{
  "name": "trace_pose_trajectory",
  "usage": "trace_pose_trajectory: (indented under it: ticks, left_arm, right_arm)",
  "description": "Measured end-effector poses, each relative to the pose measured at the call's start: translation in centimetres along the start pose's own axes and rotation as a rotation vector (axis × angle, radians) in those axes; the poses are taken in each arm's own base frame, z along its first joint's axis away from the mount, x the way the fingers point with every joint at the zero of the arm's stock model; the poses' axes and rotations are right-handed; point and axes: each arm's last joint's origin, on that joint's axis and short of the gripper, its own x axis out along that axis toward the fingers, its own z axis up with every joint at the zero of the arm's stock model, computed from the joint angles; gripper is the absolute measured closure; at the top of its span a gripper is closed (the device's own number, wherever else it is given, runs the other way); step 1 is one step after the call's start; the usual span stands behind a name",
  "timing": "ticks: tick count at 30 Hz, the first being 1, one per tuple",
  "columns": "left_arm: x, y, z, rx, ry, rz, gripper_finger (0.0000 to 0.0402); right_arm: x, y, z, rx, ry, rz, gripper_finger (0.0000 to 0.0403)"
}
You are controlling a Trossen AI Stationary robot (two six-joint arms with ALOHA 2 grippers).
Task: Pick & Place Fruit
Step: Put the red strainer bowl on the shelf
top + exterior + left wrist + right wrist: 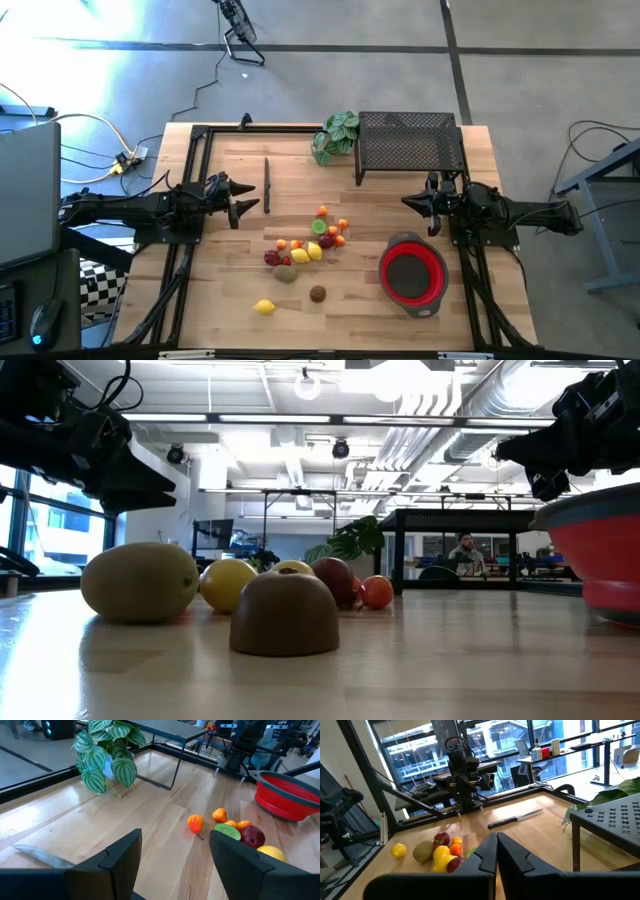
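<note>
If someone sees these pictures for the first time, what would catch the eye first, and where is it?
Probably the cluster of bright toy fruit in the middle of the table, with one yellow fruit and one brown fruit lying apart nearer the front edge. Next, the red bowl at the right, just in front of the right gripper, which is shut. The left gripper is open, beside a knife.

- Red bowl [412,274] sits on the bench [230,290].
- Black mesh rack [408,141] stands well behind that bowl.
- Leafy plant [336,136] just beside the rack.
- Knife [267,183] lies well across from the bowl.
</note>
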Motion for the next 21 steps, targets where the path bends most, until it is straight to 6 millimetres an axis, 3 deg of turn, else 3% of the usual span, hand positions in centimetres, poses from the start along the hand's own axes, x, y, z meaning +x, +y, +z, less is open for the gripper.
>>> trace_pose_trajectory:
  ticks: [17, 21]
  left_arm:
    - [0.0, 0.0, 0.0, 0.156, 0.0, -0.001, 0.0174]
    - [0.0, 0.0, 0.01, 0.175, 0.0, -0.001, 0.0192]
  right_arm:
    - [0.0, 0.01, 0.0, -0.099, 0.001, 0.003, 0.04]
    - [0.0, 0.01, 0.0, -0.099, 0.001, 0.004, 0.04]
